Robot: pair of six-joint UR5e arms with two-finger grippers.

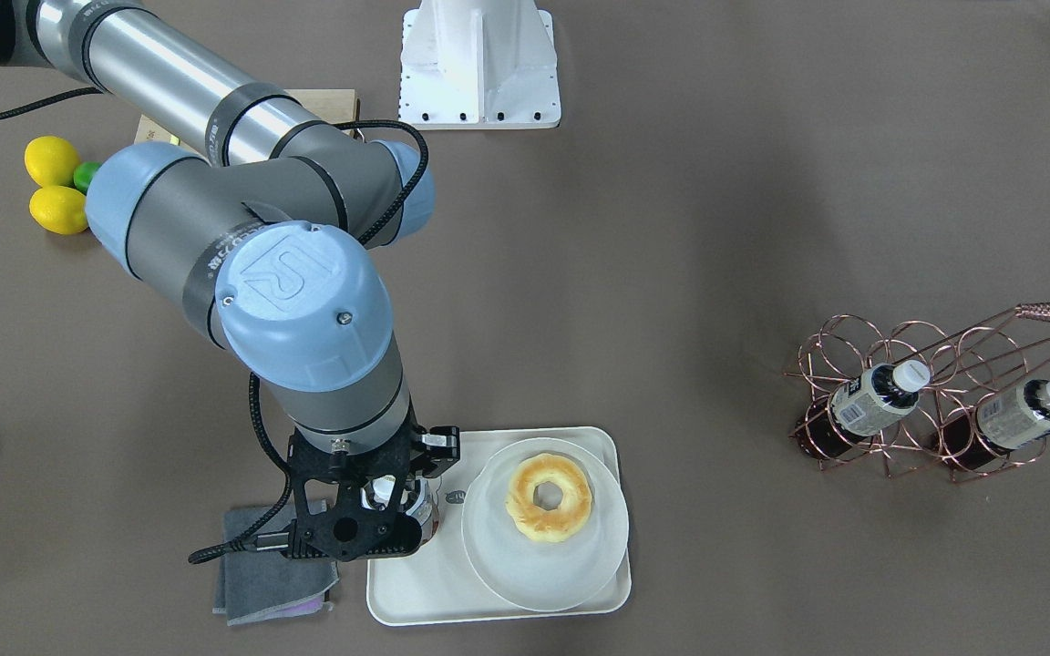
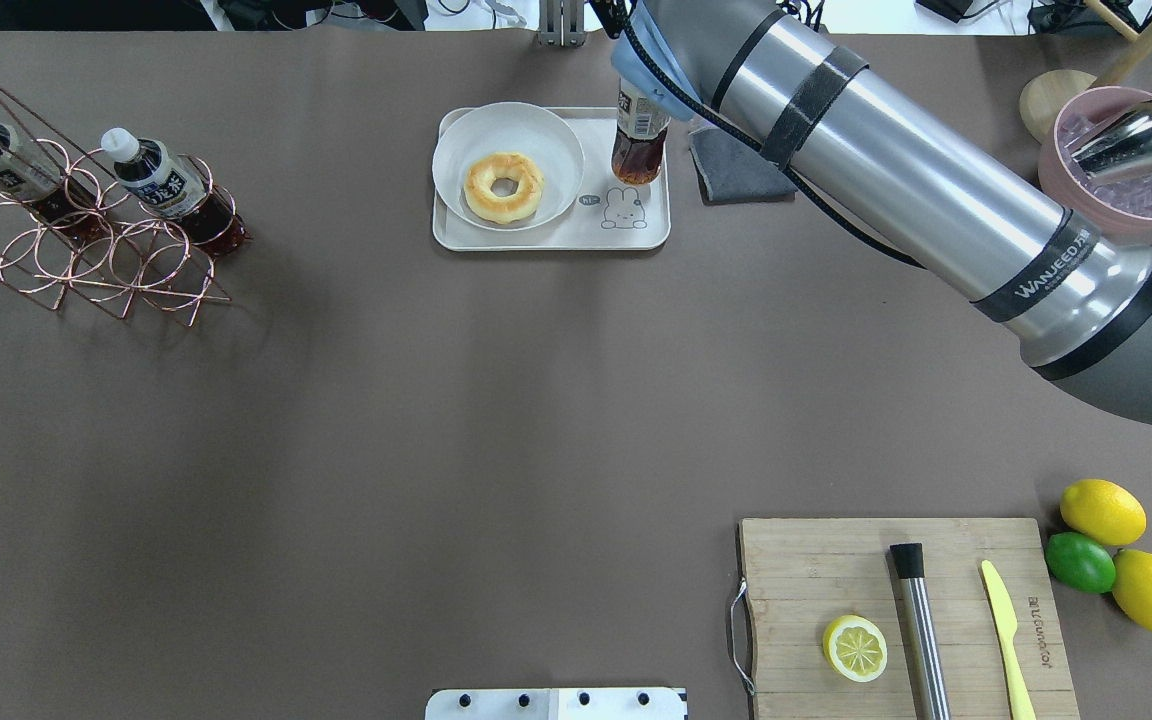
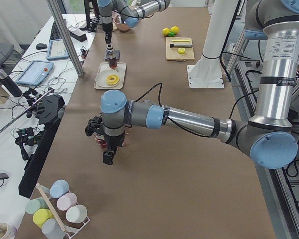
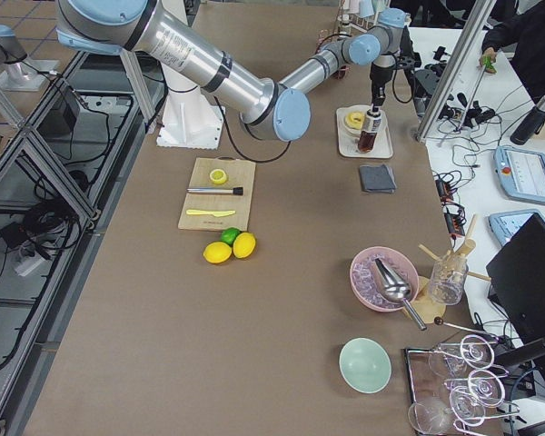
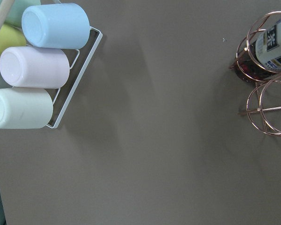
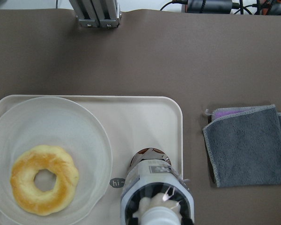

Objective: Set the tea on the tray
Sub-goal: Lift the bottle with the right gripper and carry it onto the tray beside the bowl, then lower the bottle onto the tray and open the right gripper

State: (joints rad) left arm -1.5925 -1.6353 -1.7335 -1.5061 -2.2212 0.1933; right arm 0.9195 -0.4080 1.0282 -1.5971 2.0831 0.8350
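Observation:
The tea (image 2: 639,150) stands upright on the cream tray (image 2: 546,238), at the end nearest the grey cloth and beside the rabbit drawing. My right gripper (image 1: 386,501) comes straight down over it and is shut on its neck below the white cap. In the right wrist view the tea (image 6: 154,190) fills the bottom centre, its base on the tray (image 6: 145,112). Two alike bottles (image 2: 171,190) (image 2: 6,160) lie in the copper wire rack (image 2: 86,270). My left gripper (image 3: 108,158) hangs beside that rack. It shows only in the left side view, so I cannot tell whether it is open or shut.
A round white plate (image 2: 456,150) with a doughnut (image 2: 503,187) takes up the tray's other half. A folded grey cloth (image 2: 736,170) lies just beside the tray. A cutting board (image 2: 816,570), lemons (image 2: 1101,510) and a pink bowl (image 2: 1116,200) sit on my right. Pastel cups (image 5: 35,68) lie near the left arm.

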